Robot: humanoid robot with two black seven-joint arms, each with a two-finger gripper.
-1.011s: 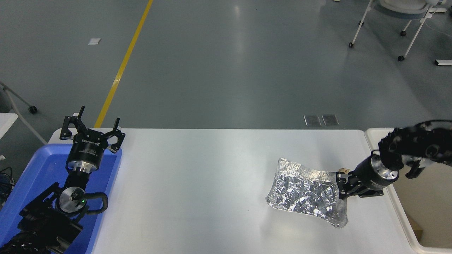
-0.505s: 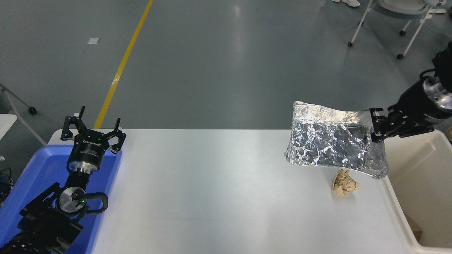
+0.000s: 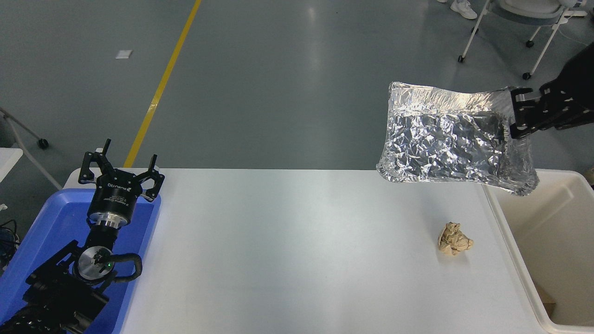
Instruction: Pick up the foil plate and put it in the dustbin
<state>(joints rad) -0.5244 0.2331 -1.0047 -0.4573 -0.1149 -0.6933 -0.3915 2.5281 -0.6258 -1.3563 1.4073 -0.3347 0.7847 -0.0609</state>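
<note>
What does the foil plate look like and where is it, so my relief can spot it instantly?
Start at the cream dustbin at the white table's right end. Above its far left corner, the right gripper holds the foil plate in the air: large, shiny, crinkled silver, unlike the small tan paper wad on the table below.

Bright, even overhead light, sharp focus, glare on the foil plate (image 3: 445, 134) and floor (image 3: 297, 83)

One high head camera looks forward and down over the table (image 3: 297, 260)
</note>
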